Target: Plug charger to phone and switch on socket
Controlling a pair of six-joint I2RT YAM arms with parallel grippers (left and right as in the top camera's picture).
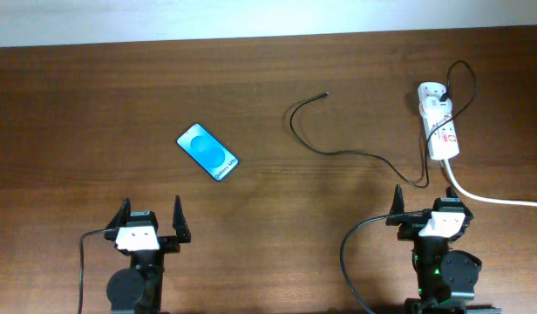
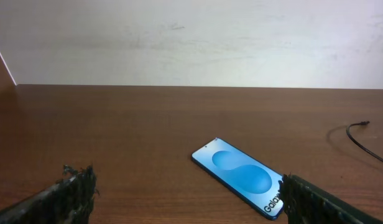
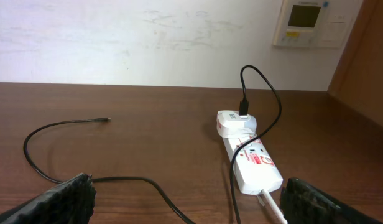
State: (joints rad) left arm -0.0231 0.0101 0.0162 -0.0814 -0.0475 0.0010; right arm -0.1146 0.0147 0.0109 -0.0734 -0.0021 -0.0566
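Observation:
The phone lies flat at centre-left, its blue screen up, set at a slant; in the left wrist view the phone lies just ahead and to the right. My left gripper stands open a little nearer than it, holding nothing. The charger, a thin black cable, loops across the table from its free plug tip to an adapter seated in the white socket at the right. My right gripper is open just short of the socket, the cable lying on the table below and ahead of it.
A thick white cord runs from the socket's near end off to the right. The table's far edge meets a white wall. A wall control panel hangs behind the socket, and a wooden panel stands at the right.

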